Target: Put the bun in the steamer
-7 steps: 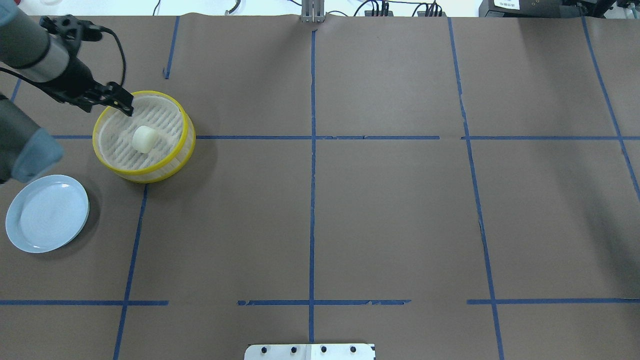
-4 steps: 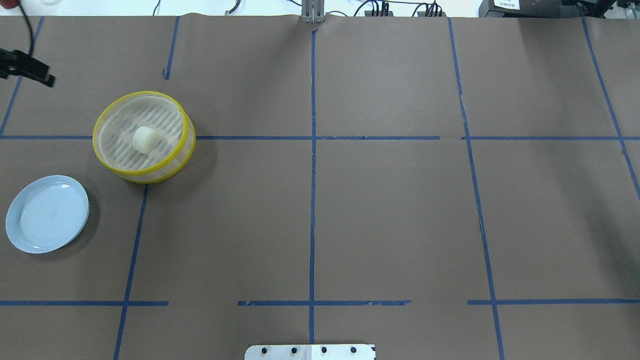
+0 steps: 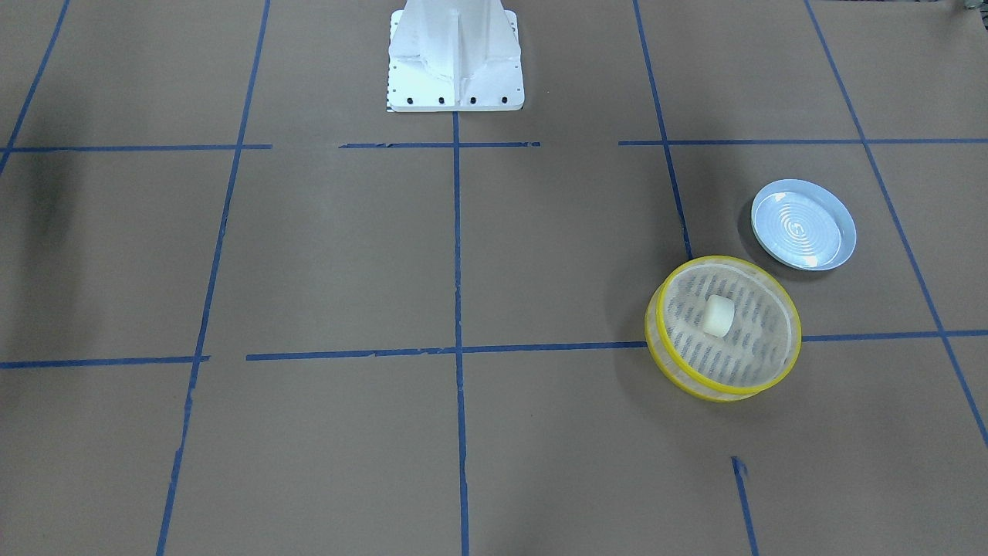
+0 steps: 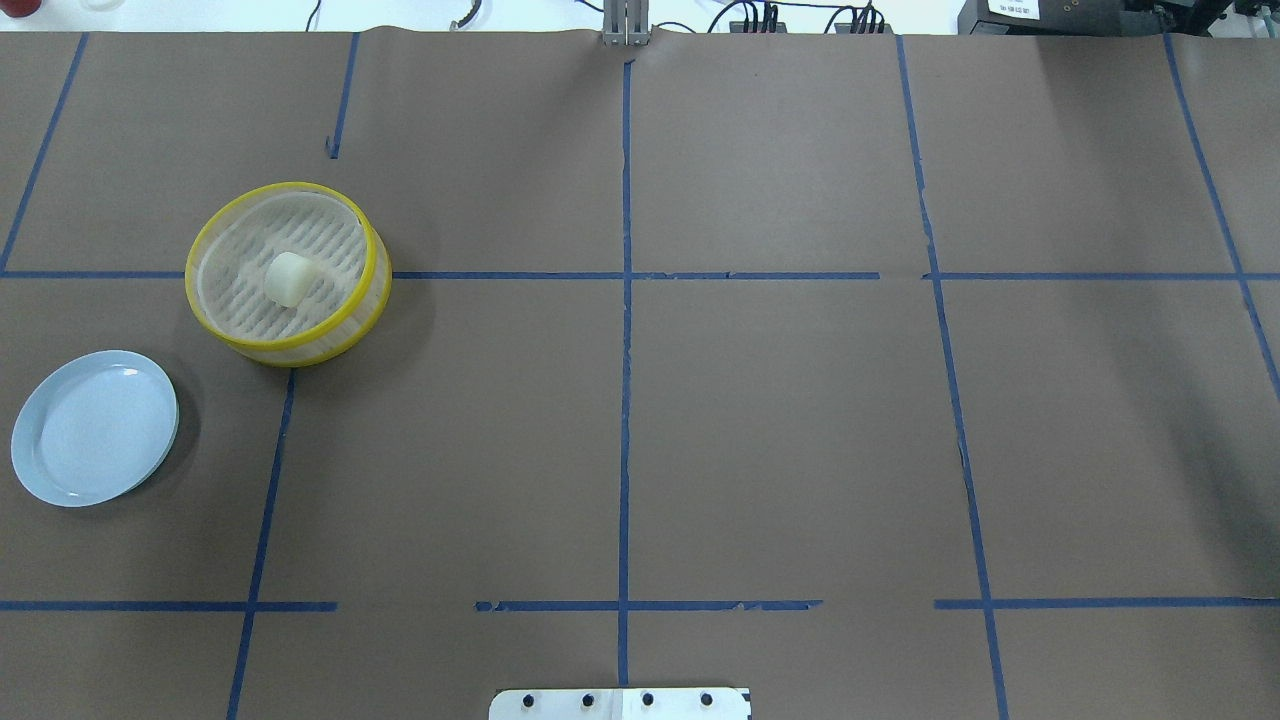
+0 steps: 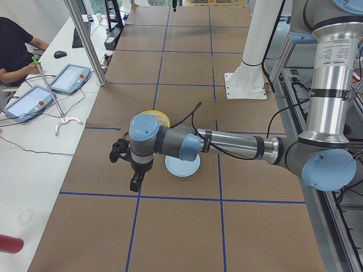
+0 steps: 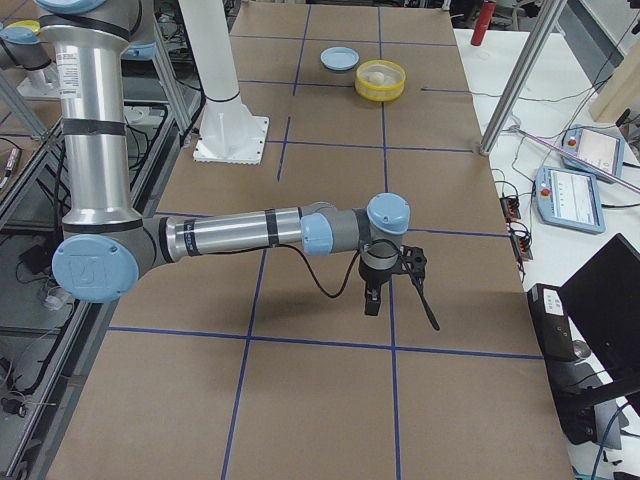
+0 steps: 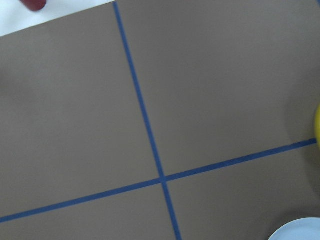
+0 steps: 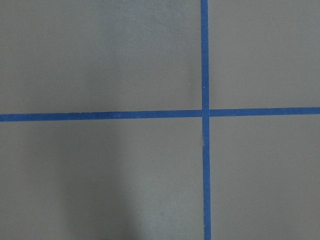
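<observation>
Brown-paper counter (image 4: 760,420), overhead view: bun (image 4: 288,279) lies mid-floor in steamer (image 4: 290,348), long axis diagonal, near-left to far-right. Only the side views show left gripper (image 5: 135,180) and right gripper (image 6: 370,293), both above the counter; finger spacing cannot be determined.

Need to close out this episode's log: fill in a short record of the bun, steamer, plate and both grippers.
bun: inside the steamer, on its slatted bottom
steamer: on the table, untouched by either arm
plate: beside the steamer, not touching it
left gripper: away from the steamer; open or shut cannot be told
right gripper: far down the table; open or shut cannot be told
task: looks done
</observation>
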Available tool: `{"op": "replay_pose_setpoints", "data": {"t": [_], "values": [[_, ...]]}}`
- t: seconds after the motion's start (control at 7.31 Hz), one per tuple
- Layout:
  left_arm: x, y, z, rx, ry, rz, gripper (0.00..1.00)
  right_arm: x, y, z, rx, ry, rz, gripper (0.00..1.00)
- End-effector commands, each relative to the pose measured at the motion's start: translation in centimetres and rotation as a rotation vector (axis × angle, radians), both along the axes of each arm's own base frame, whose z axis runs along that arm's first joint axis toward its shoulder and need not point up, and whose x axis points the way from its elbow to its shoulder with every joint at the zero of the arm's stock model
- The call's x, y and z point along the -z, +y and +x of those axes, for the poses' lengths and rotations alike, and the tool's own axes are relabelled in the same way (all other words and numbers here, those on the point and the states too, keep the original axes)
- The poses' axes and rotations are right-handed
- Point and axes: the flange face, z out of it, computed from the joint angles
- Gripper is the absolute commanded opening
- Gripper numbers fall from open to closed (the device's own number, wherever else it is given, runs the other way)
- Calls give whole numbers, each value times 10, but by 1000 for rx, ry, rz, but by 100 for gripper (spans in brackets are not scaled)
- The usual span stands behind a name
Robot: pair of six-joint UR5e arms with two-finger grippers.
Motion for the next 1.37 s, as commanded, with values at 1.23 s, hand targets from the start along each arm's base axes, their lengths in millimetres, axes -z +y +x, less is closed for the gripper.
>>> {"op": "replay_pose_setpoints", "data": {"t": [1.23], "values": [[-39, 47, 6, -2, 112, -146, 100, 0, 0, 0, -1, 0, 0, 100]]}}
